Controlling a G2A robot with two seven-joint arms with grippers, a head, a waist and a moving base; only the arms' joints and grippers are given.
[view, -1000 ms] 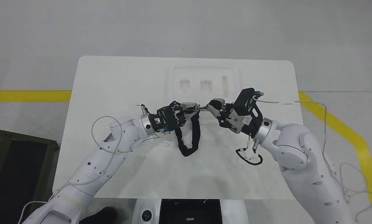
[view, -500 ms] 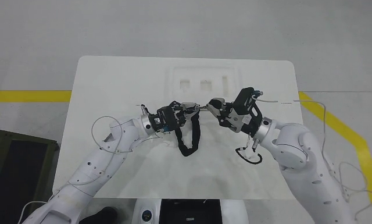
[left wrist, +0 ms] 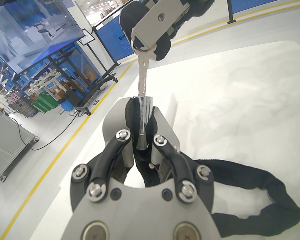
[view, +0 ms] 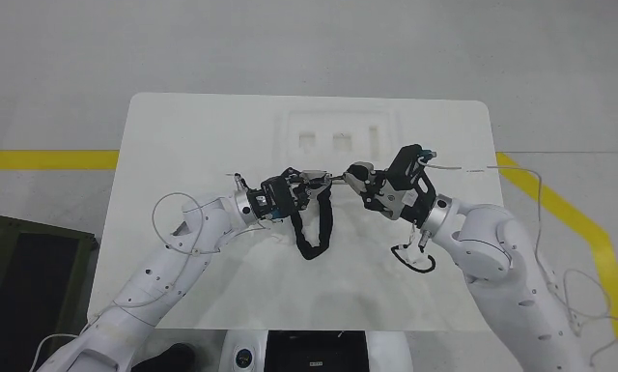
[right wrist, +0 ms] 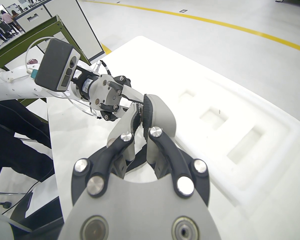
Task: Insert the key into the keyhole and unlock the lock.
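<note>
- left jaws clamp the chrome lock [left wrist: 143, 121]; right jaws pinch the key [left wrist: 143, 76] by its head.
- key tip meets the lock's end, above mid counter [view: 193, 140]; how deep it sits is hidden.
- black cable [view: 314, 239] loops down from the lock.
- nothing has visibly shifted since the earlier frames.

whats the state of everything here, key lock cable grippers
key: held by its head, tip at the keyhole, most of the blade out
lock: clamped off the table, keyhole end toward the key
cable loop: looks closed, hanging from the lock
left gripper: shut on lock
right gripper: shut on key
</note>
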